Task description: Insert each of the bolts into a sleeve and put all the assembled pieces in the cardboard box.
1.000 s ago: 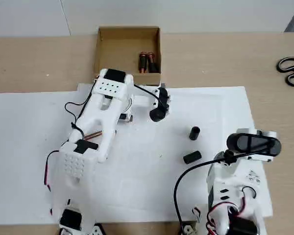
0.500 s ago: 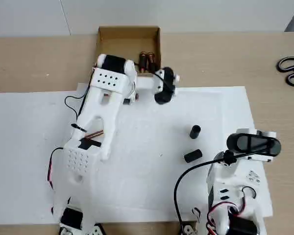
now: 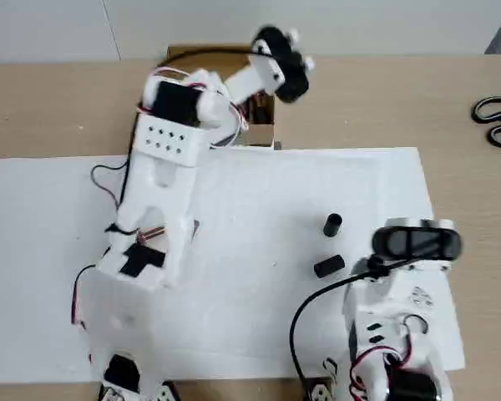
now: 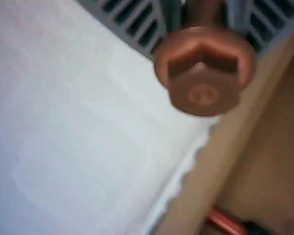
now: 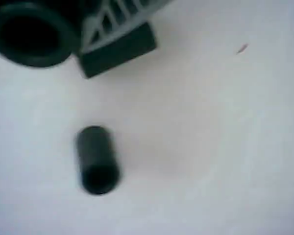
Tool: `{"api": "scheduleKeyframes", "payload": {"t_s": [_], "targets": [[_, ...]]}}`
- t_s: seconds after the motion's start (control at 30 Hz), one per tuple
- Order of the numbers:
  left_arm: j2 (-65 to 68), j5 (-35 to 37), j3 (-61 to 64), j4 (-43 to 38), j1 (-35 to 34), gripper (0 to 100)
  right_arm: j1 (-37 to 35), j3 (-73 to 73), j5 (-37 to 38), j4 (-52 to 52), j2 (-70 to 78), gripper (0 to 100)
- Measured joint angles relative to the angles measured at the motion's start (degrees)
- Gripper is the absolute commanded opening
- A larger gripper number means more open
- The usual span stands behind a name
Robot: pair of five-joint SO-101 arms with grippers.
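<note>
L to R. White paper sheet on wood table. L arm stretches from the near edge up to the cardboard box, covering most of it. Two loose copper bolts lie on the sheet under that arm, partly hidden. L gripper hangs over the box's near wall, where the sheet edge meets the cardboard. Its ribbed fingers are narrow and pinch the shank of a held bolt, hex head toward the wrist cam. Sleeve on it or not: can't tell. Box contents: at least one copper-and-black assembled piece on the floor by the near wall. In the high view some copper shows at the box's R side past the arm; count unclear. R of centre on the sheet are 2 black sleeves, near each other but not touching: one upright sleeve, open end up, and one lying sleeve nearer the front. R arm sits just R of them. R gripper is above the sheet close by the lying one; open or closed, can't tell. Scissors at far R on bare table.
</note>
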Motion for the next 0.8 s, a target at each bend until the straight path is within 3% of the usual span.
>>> {"api": "scheduleKeyframes", "payload": {"t_s": [0.2,0.33,0.8], "targets": [[-8.0,2.2,-0.1,0.0,-1.1,1,-3.7,0.0,0.5,-3.1,0.0,0.4],[-13.4,8.2,-0.1,0.0,-1.5,1,-3.8,0.0,3.5,-5.7,0.0,0.4],[-29.0,42.7,-0.1,0.1,-8.9,1,-4.2,7.3,5.5,-14.7,0.0,0.4]]}}
